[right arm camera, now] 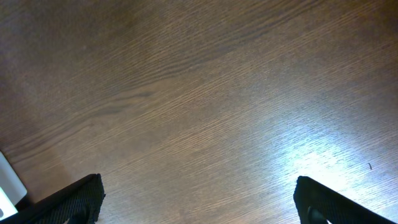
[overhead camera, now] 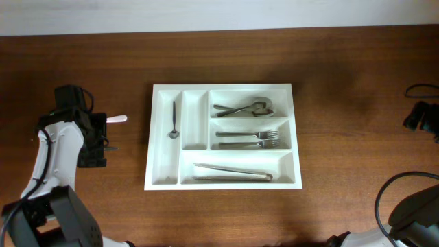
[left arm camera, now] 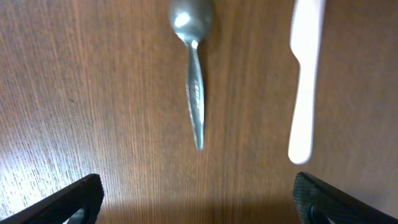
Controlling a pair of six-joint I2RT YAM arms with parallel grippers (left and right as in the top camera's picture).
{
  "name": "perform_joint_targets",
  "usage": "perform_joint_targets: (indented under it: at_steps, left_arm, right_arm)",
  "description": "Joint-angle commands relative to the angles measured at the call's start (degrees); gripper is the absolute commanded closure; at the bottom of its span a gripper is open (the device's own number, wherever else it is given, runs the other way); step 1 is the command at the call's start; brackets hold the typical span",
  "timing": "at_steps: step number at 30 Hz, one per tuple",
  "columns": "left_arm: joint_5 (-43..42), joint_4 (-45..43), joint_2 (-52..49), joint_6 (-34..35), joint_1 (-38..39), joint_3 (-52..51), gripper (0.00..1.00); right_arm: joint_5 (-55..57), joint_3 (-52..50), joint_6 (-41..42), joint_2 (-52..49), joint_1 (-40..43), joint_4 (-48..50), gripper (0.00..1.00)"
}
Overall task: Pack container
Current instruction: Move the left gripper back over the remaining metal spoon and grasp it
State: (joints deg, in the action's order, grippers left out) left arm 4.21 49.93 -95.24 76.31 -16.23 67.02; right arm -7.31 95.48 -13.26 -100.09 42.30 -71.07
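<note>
The tray (overhead camera: 195,116) sits mid-table (overhead camera: 357,82), with cutlery (overhead camera: 250,137) in four compartments. Left of it, a spoon (left arm camera: 194,81) lies beside another utensil (left arm camera: 305,93).

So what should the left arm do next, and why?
Probably lower the open left fingers onto the silver metal spoon and close. It lies loose on the brown wooden table just ahead of them, beside a white plastic utensil, not yet in the large white plastic cutlery tray.

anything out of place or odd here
A metal spoon and a white plastic utensil lie loose on the table beneath the open left gripper, outside the container where the other cutlery sits sorted. Nothing looks spilled or damaged.
</note>
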Motion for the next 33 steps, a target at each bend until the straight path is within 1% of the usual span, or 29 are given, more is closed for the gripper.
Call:
perform_joint_targets:
  at_steps: [1,5,16,21,26,33]
  left_arm:
    - [-1.51,0.11,-2.23,2.99,-1.97,0.52,0.01]
    - [-2.99,0.04,-4.26,3.02,-4.26,0.52,0.01]
    - [-2.95,-1.20,-8.13,2.93,-9.09,0.52,0.01]
    - [-2.80,-2.19,-9.33,2.64,-9.18,0.52,0.01]
    - [-2.75,-5.81,-9.33,-0.55,-9.07,0.61,0.01]
    - [-2.75,-6.32,-9.66,-0.44,-9.07,0.63,0.01]
  right_arm:
    - [0.31,-0.07,0.48,-0.52,0.11,0.02,0.01]
    - [0.31,-0.07,0.48,-0.52,0.11,0.02,0.01]
    - [0.31,-0.07,0.48,-0.52,0.11,0.02,0.01]
    - [0.31,-0.07,0.48,-0.52,0.11,0.02,0.01]
    - [0.28,-0.07,0.48,-0.52,0.11,0.02,0.01]
    - [0.31,-0.07,0.48,-0.52,0.11,0.02,0.01]
